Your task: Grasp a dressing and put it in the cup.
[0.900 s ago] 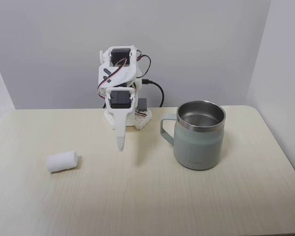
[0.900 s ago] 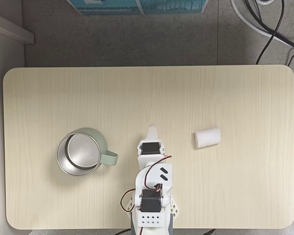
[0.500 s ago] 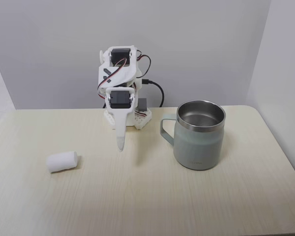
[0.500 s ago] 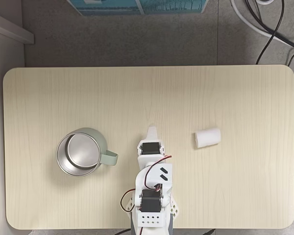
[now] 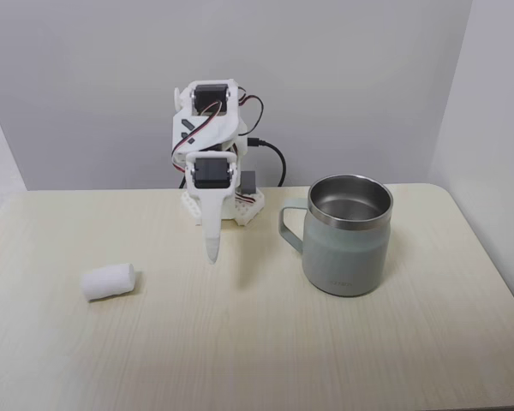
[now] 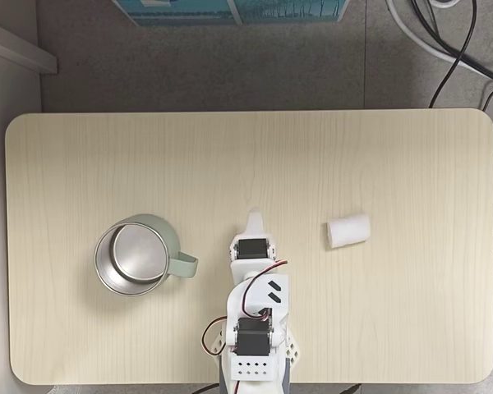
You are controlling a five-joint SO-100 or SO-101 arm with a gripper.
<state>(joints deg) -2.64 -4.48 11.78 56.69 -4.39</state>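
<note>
Pale wood-grain table (image 6: pixel 394 328), rounded corners, on grey floor; plain grey walls behind. Dressing (image 5: pixel 108 281) and cup (image 5: pixel 347 235) well apart; gripper (image 5: pixel 211 253) between, fingers together, empty.

From my remote seat, bare table (image 6: pixel 255 164) lies between my gripper (image 6: pixel 254 219) and the dressing (image 6: pixel 348 231) at right in the top-down fixed view, while the cup (image 6: pixel 135 254) stands well apart at left.

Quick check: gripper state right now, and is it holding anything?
Gripper: shut, holding nothing, tip pointing down above the table. The dressing lies apart on the table; the cup holds nothing.
</note>
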